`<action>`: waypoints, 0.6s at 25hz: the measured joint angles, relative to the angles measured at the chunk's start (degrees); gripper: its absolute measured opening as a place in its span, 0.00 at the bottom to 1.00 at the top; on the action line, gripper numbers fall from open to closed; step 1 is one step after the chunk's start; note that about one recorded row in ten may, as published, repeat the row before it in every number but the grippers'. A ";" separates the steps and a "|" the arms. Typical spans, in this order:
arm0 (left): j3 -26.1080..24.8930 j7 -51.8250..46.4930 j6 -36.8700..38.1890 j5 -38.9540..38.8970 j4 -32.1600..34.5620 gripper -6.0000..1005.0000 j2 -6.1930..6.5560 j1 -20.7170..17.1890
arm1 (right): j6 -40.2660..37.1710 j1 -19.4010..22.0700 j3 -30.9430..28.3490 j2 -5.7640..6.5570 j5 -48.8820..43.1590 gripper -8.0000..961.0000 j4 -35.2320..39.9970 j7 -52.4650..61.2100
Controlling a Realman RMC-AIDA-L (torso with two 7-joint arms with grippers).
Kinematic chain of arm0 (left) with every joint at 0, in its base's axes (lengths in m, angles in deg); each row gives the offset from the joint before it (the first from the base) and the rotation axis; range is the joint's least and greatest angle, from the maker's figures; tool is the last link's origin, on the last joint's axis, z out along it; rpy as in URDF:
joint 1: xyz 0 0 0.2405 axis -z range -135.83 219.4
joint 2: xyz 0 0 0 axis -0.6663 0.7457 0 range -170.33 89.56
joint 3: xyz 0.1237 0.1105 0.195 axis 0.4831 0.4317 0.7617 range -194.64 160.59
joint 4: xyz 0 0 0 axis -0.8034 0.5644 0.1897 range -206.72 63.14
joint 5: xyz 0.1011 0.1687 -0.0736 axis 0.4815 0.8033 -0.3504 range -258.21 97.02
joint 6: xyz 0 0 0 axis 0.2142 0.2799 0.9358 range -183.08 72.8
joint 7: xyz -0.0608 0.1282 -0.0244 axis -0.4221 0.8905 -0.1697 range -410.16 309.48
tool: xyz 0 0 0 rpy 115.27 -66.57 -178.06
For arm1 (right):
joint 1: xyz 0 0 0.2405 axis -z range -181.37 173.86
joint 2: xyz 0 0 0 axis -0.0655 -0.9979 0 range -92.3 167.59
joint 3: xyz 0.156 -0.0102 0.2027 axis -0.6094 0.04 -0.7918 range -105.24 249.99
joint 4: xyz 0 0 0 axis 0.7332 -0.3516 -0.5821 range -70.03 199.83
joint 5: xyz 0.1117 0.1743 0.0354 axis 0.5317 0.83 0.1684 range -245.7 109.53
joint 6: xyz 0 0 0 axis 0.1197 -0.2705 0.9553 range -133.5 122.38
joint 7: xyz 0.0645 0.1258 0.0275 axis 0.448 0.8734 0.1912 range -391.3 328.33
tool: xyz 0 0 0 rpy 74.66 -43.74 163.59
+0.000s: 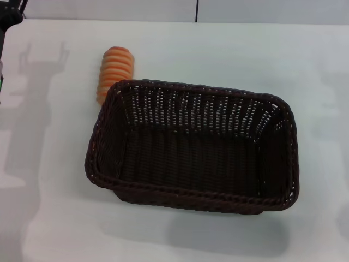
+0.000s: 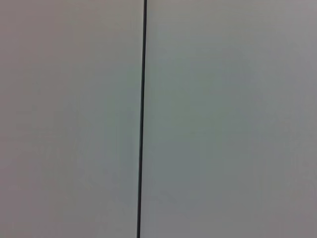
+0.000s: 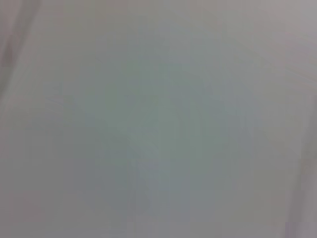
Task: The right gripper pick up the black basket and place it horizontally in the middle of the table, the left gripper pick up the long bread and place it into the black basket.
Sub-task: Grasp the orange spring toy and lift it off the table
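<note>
Head view shows the black basket (image 1: 192, 147) sitting flat on the white table (image 1: 49, 218), its long side running across, about in the middle and a bit toward the near edge. It has nothing in it. The long bread (image 1: 112, 70) lies on the table just behind the basket's far left corner, touching or almost touching the rim. A bit of the left arm (image 1: 6, 22) peeks in at the far left corner. No gripper shows in any view; the left one looks open from its shadow, but I cannot tell if the right one is open or closed.
</note>
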 joint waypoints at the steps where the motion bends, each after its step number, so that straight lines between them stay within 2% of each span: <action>1: 0.07 0.02 -0.03 0.29 -0.14 0.86 0.04 0.03 | 2.59 1.23 1.08 -0.06 -0.31 0.87 -1.45 3.11; 5: -0.09 -0.31 -2.20 3.77 -2.22 0.86 0.76 -0.03 | 12.07 4.29 4.60 -0.06 -0.37 0.87 -7.82 12.63; 7: -0.14 -1.10 -7.01 5.36 -6.38 0.86 1.87 -0.96 | 13.94 5.69 5.27 -0.06 -0.22 0.87 -9.82 15.95; 11: -0.42 -1.35 -24.19 8.53 -21.91 0.86 4.90 -4.62 | 14.74 8.27 6.15 -0.09 0.14 0.87 -11.09 18.36; 12: -0.42 -1.35 -24.19 8.53 -21.91 0.86 4.90 -4.62 | 14.81 8.72 6.19 -0.09 0.18 0.87 -11.20 18.39; 13: -2.58 -1.12 -38.65 11.79 -33.81 0.86 5.90 -7.17 | 14.83 9.02 6.24 -0.10 0.20 0.87 -11.35 18.42; 15: -4.25 -1.10 -47.18 13.85 -39.66 0.86 6.00 -8.09 | 14.91 9.56 6.27 -0.11 0.21 0.87 -11.65 18.46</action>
